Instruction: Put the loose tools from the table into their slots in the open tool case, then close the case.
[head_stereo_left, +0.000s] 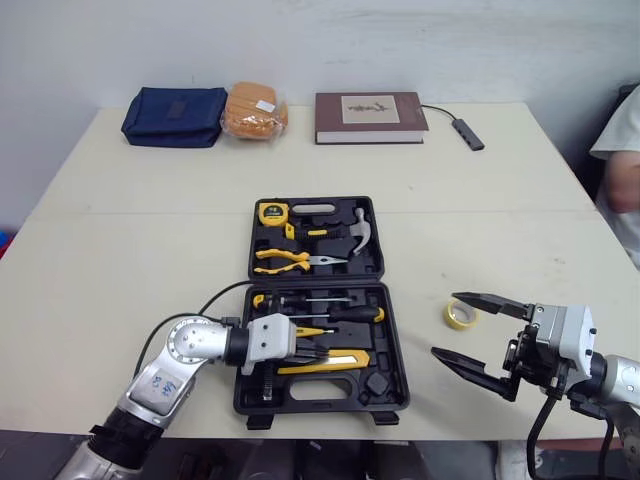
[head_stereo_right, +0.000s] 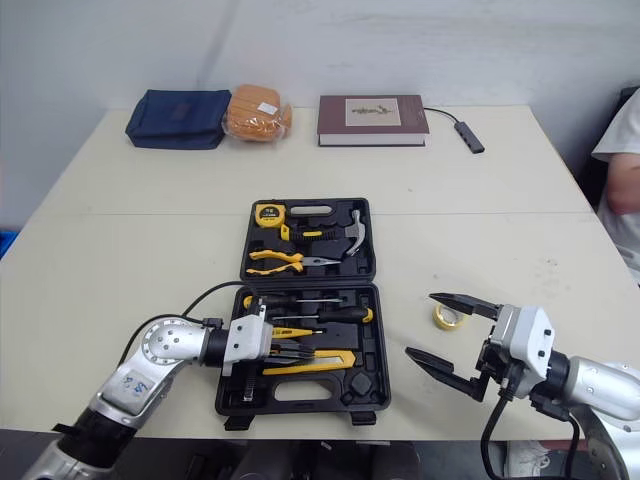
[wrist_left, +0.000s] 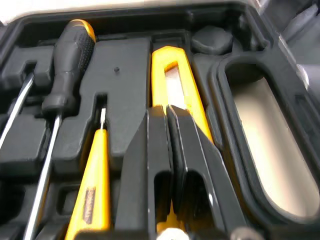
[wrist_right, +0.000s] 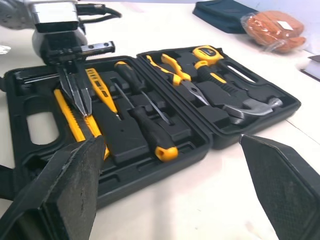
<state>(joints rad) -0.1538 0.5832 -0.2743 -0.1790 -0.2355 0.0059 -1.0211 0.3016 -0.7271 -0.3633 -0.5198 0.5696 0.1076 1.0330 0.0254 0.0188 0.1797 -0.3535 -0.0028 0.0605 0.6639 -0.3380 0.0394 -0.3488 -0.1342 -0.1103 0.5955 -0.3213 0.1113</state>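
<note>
A plain workroom or lab: a bare whitish wall (head_stereo_left: 320, 40) behind a cream table (head_stereo_left: 120, 250). Beyond the open tool case (head_stereo_left: 393, 345) lie a navy pouch (head_stereo_left: 174, 116), bagged bread (head_stereo_left: 255, 110), a book (head_stereo_left: 370, 117) and a cable adapter (head_stereo_left: 467, 132); right of it, a person's sleeve (head_stereo_left: 622, 130).

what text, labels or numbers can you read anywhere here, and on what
None of the text here can be read.
Book: pale cover panel with marks, too small to read.
Bread bag: white sticker, too small to read.
Tape measure: label on its face, too small to read.
Yellow tester: dark label on the handle, blurred.
</note>
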